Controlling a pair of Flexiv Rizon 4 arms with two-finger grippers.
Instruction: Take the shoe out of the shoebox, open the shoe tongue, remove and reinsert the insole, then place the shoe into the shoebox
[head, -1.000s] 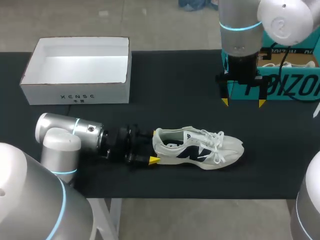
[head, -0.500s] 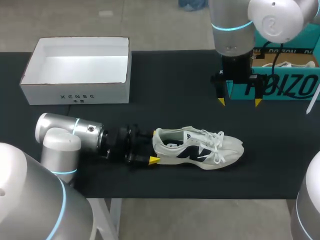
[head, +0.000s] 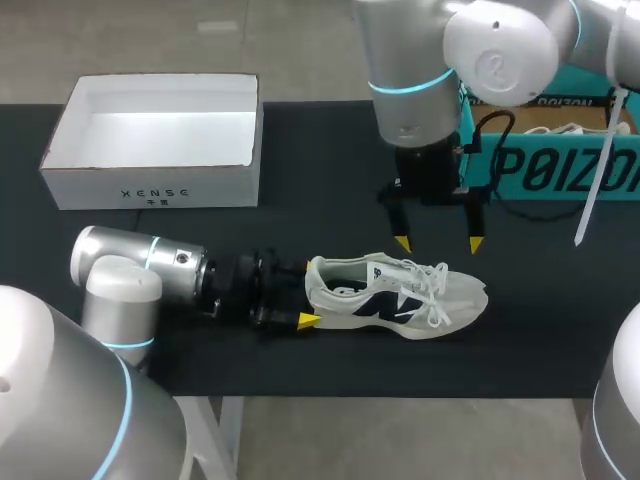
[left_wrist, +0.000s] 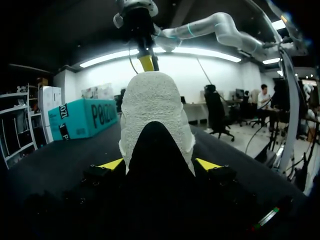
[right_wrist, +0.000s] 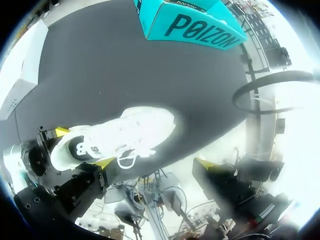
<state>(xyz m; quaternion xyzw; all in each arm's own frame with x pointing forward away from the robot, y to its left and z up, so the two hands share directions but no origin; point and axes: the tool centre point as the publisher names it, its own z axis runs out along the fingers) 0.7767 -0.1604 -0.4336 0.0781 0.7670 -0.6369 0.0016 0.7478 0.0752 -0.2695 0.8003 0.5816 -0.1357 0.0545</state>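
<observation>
Your left gripper (head: 306, 294) is clenched on the heel of the white mesh sneaker with the dark side mark and white laces (head: 395, 296), which lies on its sole near the front edge of the black table (head: 300, 200), toe pointing right. Your right gripper (head: 437, 243) is moving in toward the shoe, well above the laces, fingers spread and holding nothing.

The likely trouble is the laces. If the right fingers come down there, they may catch a loose loop instead of the tongue. And since only the heel is pinned, a hard pull on the tongue could swing the toe or drag the shoe out of the left grasp.

Count: one sneaker on the table, two grippers, and two boxes: an open white cardboard box (head: 160, 140) far left and a teal cardboard box (head: 540, 175) far right.
</observation>
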